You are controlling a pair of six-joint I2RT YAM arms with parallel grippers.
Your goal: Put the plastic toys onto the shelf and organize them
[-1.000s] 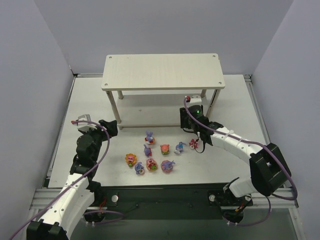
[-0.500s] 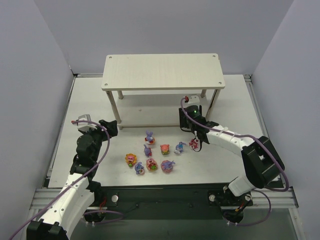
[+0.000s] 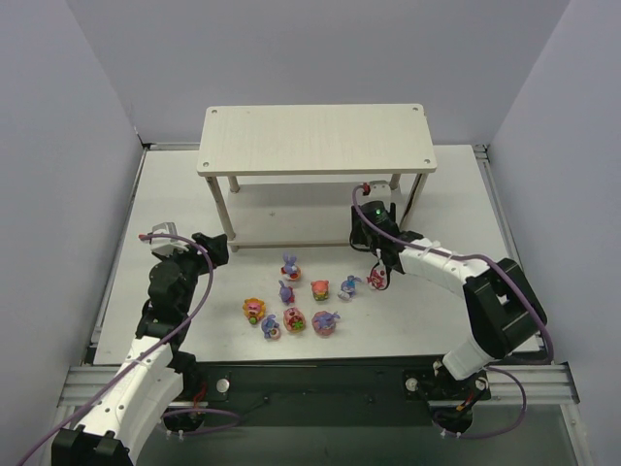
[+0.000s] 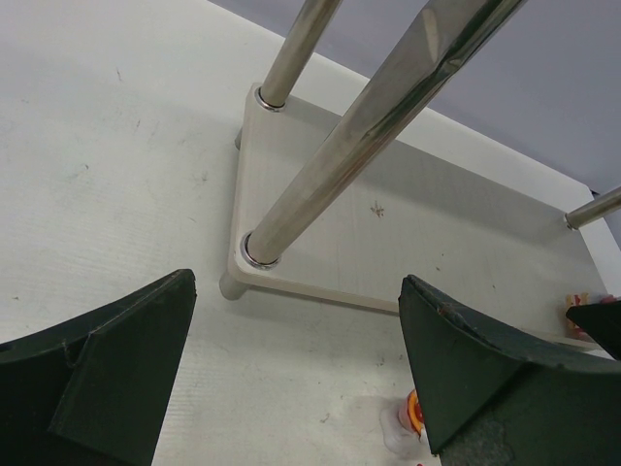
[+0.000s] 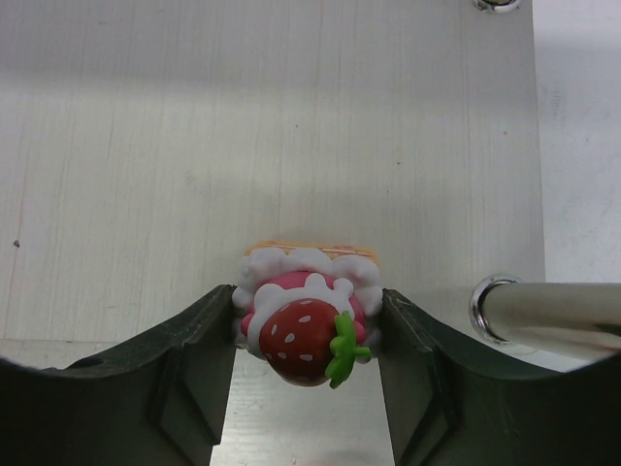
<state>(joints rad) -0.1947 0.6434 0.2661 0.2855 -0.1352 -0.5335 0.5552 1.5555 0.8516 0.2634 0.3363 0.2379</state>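
The two-tier pale shelf (image 3: 315,139) stands at the back. My right gripper (image 3: 366,192) is shut on a strawberry cake toy (image 5: 306,325), red and pink with white cream, at the front right edge of the lower tier (image 5: 243,146), beside the front right leg (image 5: 548,311). I cannot tell whether the toy touches the board. Several toys lie on the table in front: purple-blue bunnies (image 3: 289,264) and round ones (image 3: 320,289). My left gripper (image 3: 212,243) is open and empty near the shelf's front left leg (image 4: 359,136), with one toy (image 4: 408,422) by its right finger.
The white table (image 3: 175,194) is walled in by grey panels on both sides and at the back. The lower tier's front left corner (image 4: 254,267) lies just ahead of my left fingers. The black rail (image 3: 320,374) with the arm bases runs along the near edge.
The right arm's elbow has swung left, closer to the shelf, while its gripper stays at the lower tier with the toy held. The left arm has not moved.
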